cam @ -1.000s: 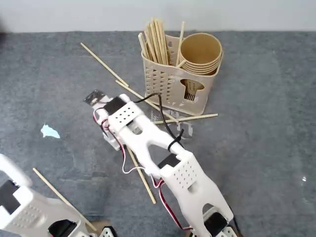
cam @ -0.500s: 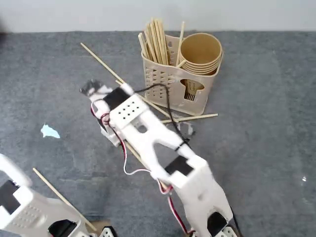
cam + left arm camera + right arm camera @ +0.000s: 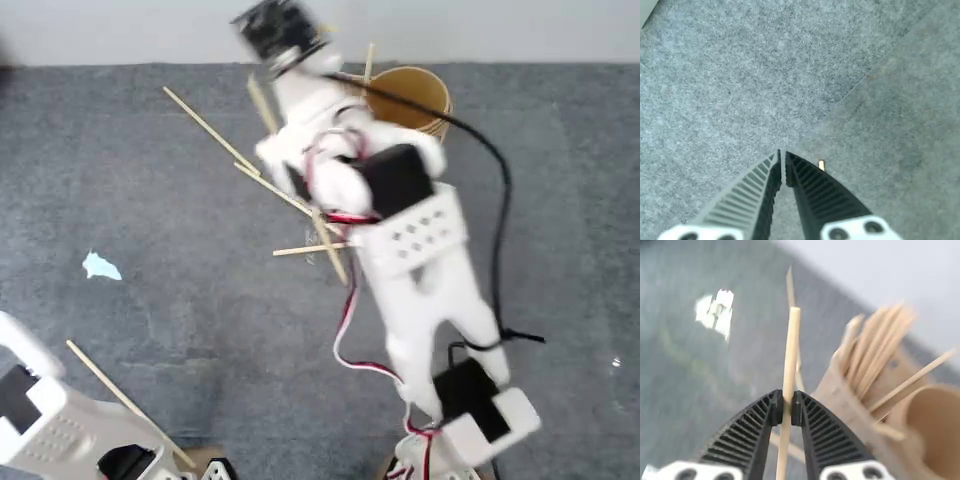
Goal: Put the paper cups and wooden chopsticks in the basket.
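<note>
The right gripper point(image 3: 783, 401) is clamped on a chopstick point(image 3: 791, 340), raised just beside the basket point(image 3: 837, 390). The basket holds a bundle of sticks point(image 3: 875, 345) and stacked cups point(image 3: 405, 95). Loose sticks point(image 3: 208, 128) lie on the grey mat point(image 3: 120, 200) near the basket. The left gripper point(image 3: 782, 154) hangs low over the mat with its fingers pressed together, and a lone stick point(image 3: 120, 398) lies beside that arm.

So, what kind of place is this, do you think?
Most likely a robotics test bench: a grey mat against a bare wall, a white arm with loose wires, and chopsticks strewn as practice items.
</note>
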Controlling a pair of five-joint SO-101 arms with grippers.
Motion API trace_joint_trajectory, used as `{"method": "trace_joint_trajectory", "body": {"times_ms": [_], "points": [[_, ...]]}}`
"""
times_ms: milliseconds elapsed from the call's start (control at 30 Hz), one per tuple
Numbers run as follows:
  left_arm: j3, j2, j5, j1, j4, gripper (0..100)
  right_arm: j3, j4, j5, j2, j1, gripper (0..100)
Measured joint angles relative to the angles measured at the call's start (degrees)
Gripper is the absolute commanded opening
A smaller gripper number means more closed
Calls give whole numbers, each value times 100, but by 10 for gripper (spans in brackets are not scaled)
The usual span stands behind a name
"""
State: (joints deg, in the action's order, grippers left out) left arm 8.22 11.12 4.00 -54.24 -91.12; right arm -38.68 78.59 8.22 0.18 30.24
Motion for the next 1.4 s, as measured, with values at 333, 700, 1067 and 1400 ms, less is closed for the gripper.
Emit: {"method": "trace_joint_trajectory", "body": {"times_ms": [333, 700, 1067, 1400], "points": [[0, 0, 0, 0, 0, 12, 0, -2804, 0, -132, -624, 8], [0, 0, 0, 0, 0, 12, 26, -3851, 0, 949, -1116, 11], [0, 0, 0, 0, 0, 12, 62, -3314, -202, 967, -1134, 108], [0, 0, 0, 273, -352, 12, 62, -475, -396, 35, -536, 53]]}}
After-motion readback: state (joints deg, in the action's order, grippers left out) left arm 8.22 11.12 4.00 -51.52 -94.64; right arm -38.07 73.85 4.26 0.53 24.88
